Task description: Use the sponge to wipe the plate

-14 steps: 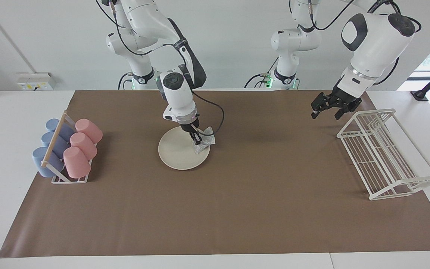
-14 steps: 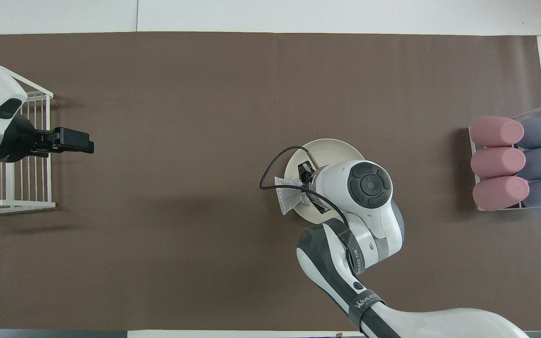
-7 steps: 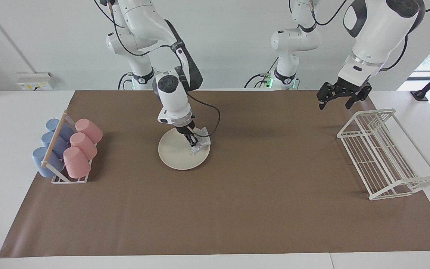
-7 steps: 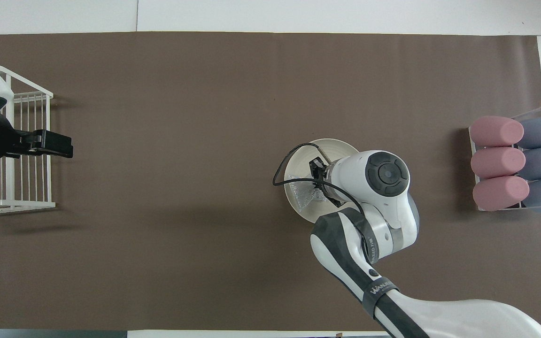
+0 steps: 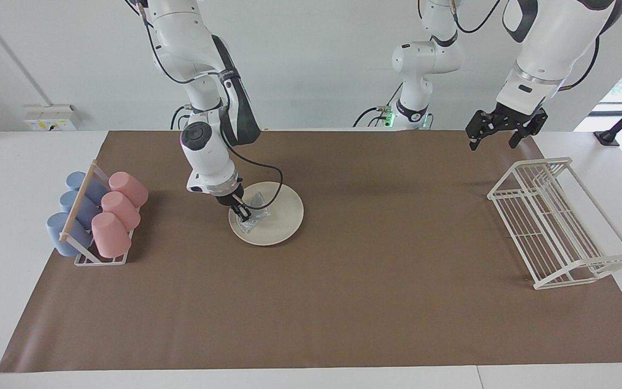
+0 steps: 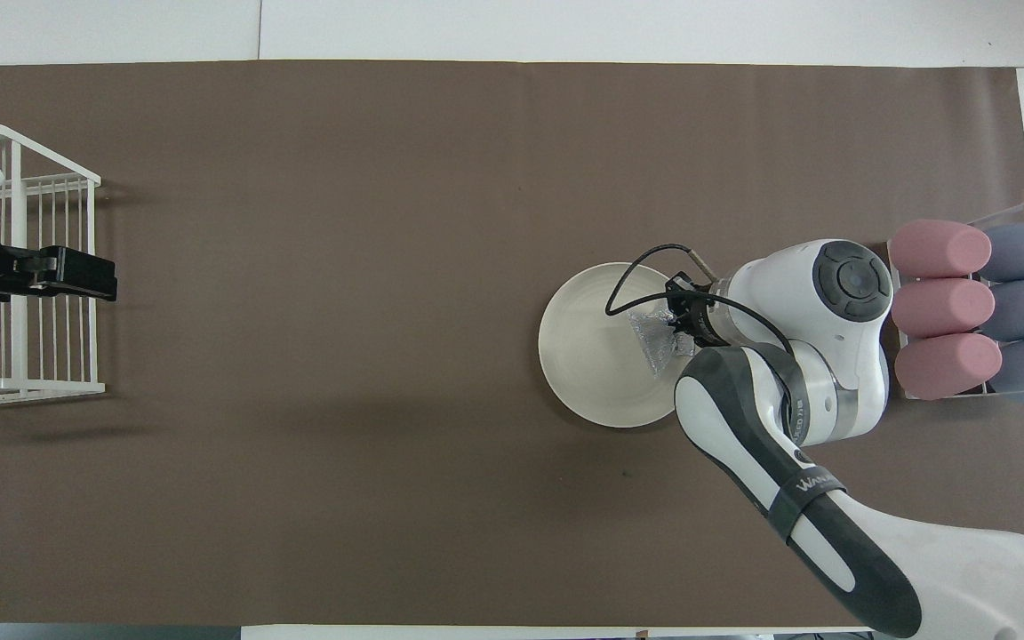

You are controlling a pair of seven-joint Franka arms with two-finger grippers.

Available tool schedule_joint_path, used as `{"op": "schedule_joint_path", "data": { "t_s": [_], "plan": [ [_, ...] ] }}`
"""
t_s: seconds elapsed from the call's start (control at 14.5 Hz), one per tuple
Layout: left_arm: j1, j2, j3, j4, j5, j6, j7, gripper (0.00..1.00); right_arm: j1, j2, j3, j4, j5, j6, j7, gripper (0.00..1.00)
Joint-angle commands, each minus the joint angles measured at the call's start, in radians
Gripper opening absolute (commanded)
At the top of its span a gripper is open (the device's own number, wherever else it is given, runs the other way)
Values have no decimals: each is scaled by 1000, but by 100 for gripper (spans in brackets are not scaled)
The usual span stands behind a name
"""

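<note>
Pinching the sponge (image 5: 252, 215) in our right gripper (image 5: 244, 213), we pressed it on the plate (image 5: 281, 219), at the plate's edge toward the right arm's end of the table. Our left gripper (image 5: 497, 133) hung spread above the rack (image 5: 556, 224).

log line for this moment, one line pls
step: wiping | right gripper: shut on sponge, on plate | left gripper: open, waiting over dish rack

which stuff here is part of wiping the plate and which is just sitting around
In the job:
plate
sponge, on the plate
right gripper, shut on the sponge

Lying about:
cup rack of pink and blue cups
white wire rack
left gripper, open, waiting
</note>
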Motion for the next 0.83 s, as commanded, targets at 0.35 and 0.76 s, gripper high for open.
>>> {"op": "schedule_joint_path", "data": {
  "t_s": [0.35, 0.76],
  "plan": [
    [-21, -24, 7, 26, 12, -50, -20, 100, 197, 9, 8, -10, 55, 127, 360, 0],
    [-103, 5, 73, 26, -5, -6, -22, 100, 199, -36, 2, 138, 70, -87, 440, 0]
  ]
}}
